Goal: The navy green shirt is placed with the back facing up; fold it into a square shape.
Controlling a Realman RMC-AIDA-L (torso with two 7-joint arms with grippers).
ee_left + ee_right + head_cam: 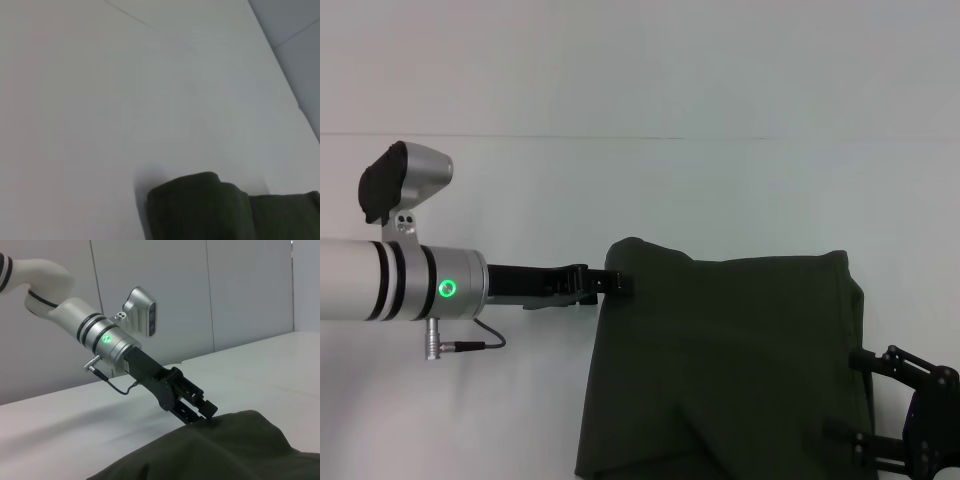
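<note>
Head view: left hand partly open at the plain navy green shirt; right hand, grip unclear.

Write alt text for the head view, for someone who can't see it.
The left gripper reaches in from the left and meets the far left corner of the navy green shirt, which lies partly folded and bunched on the white table. The right gripper sits low at the shirt's right edge, near the frame's corner.
</note>
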